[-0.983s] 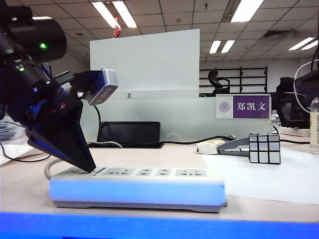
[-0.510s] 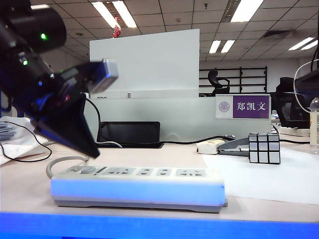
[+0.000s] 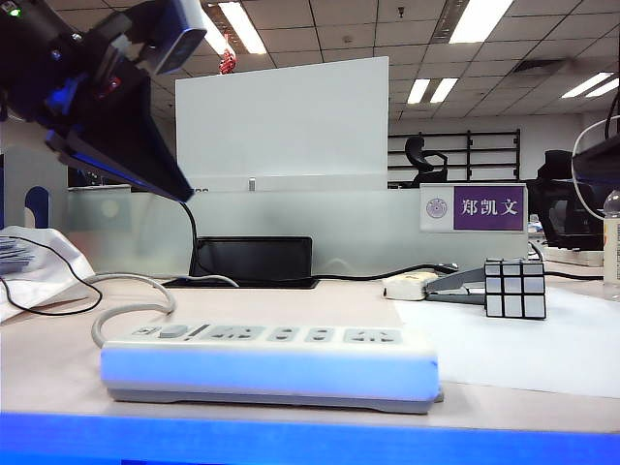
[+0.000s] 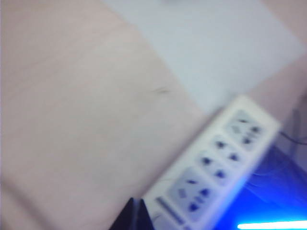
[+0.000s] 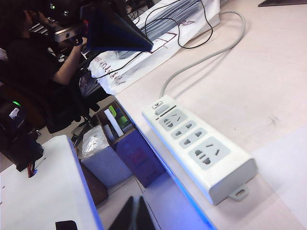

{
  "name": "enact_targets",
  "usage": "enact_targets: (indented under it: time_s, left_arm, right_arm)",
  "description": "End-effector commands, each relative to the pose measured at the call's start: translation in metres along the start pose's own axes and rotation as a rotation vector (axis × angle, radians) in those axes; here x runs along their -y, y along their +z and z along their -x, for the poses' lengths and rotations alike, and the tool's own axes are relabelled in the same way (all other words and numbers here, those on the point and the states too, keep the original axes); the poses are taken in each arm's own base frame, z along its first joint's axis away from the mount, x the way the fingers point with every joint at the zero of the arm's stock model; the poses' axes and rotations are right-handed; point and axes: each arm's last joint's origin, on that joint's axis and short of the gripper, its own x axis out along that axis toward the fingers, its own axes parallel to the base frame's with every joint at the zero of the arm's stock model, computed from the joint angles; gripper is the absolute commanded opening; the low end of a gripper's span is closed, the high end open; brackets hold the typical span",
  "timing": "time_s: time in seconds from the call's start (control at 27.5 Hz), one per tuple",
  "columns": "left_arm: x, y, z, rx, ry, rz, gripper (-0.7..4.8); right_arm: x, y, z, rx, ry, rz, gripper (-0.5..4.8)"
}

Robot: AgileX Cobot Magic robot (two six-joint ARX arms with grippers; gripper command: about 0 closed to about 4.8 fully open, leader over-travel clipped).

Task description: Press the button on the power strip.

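Button (image 3: pixel 172 330) sits at the left end of the strip (image 3: pixel 271 363), top face, next to the cord (image 3: pixel 126 295) exit; you also see it in the right wrist view (image 5: pixel 161 109), nothing touching it. Strip lies along the front edge of the bench (image 3: pixel 542 373), sockets up, four socket faces in a row right of the button. Cord loops off the left end toward the back.

Left gripper (image 3: pixel 184 194) hangs high above the strip's left end, well clear of the button, tips pointing down and right. Fingers look pressed together into one dark wedge, no gap visible. Left wrist view is blurred: only the finger tip (image 4: pixel 136 218) at the frame edge, strip (image 4: pixel 216 163) beside it.

Right gripper (image 5: pixel 134 215): just a dark finger tip in its own wrist view, off the bench's front edge; you can't tell its state from that. Not identifiable in the exterior view.

Toward the right back of the bench: stapler (image 3: pixel 431 285), then cube (image 3: pixel 514 288) just beside it, both well apart from the strip. Black tray (image 3: pixel 254 262) behind the strip. White sheet (image 3: pixel 523 339) covers the right side.
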Motion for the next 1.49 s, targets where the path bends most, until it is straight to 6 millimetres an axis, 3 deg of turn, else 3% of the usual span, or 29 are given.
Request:
enact_targets:
  time_s: [0.04,0.29,0.66,0.84,1.09,1.2,1.49]
  left_arm:
    - [0.003,-0.002,0.010,0.002,0.058,0.023,-0.05]
    - [0.019,-0.024,0.034,0.105,0.094,0.121,-0.05]
    - [0.044,-0.065,0.089,0.393,0.422,0.229,-0.05]
    - [0.056,-0.082,0.109,0.556,0.461,0.244,-0.05]
    - [0.063,-0.117,0.114,0.704,0.599,0.330,-0.05]
    - [0.059,-0.124,0.107,0.667,0.674,0.376,-0.05]
    - [0.055,-0.133,0.092,0.619,0.679,0.379,-0.05]
  right_arm:
    - [0.000,0.000,0.000,0.003,-0.008,0.005,0.00]
    - [-0.001,0.006,0.000,0.049,-0.010,0.055,0.00]
    - [0.001,0.011,0.001,0.122,-0.134,0.085,0.00]
    - [0.002,0.013,0.001,0.156,-0.194,0.132,0.00]
    - [0.000,0.020,0.002,0.213,-0.193,0.189,0.00]
    - [0.002,0.020,0.003,0.236,-0.272,0.188,0.00]
    - [0.009,0.021,0.007,0.284,-0.549,0.254,-0.01]
